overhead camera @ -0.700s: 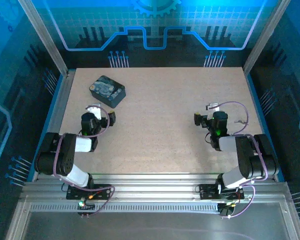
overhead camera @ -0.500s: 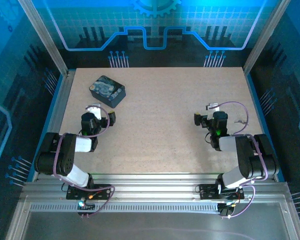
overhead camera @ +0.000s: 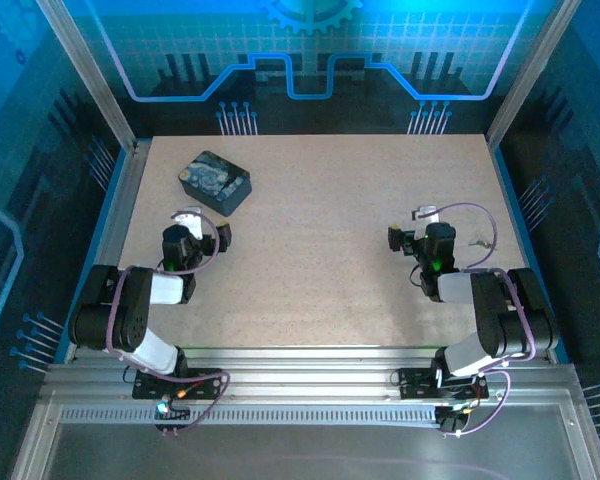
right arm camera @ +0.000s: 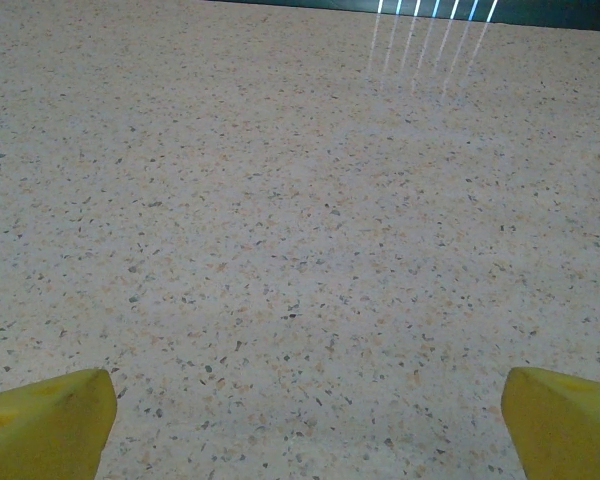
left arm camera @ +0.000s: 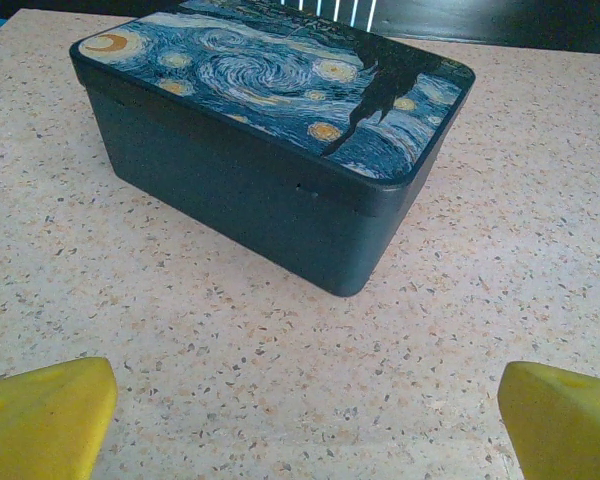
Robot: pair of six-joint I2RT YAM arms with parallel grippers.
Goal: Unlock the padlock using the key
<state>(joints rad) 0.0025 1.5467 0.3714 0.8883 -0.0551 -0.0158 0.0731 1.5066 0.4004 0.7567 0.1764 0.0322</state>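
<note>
A dark blue tin (overhead camera: pixel 215 183) with a swirling starry-night lid sits closed at the table's far left. The left wrist view shows the tin (left arm camera: pixel 270 150) straight ahead, a short way beyond my fingers. My left gripper (overhead camera: pixel 202 222) rests just in front of it, open, and the gripper (left arm camera: pixel 305 420) has bare table between its yellow fingertips (left arm camera: pixel 40 420). My right gripper (overhead camera: pixel 408 225) is low over the right side of the table, also open, and in its own view the gripper (right arm camera: pixel 305 420) has nothing between its fingertips (right arm camera: pixel 570 425). The key is on the table just right of my right gripper, and the padlock is out of view.
The speckled tabletop (overhead camera: pixel 330 250) stretches between the two arms. Metal frame posts (overhead camera: pixel 90 75) and blue side rails (overhead camera: pixel 110 215) border the table. A dark back wall (overhead camera: pixel 300 100) stands behind it.
</note>
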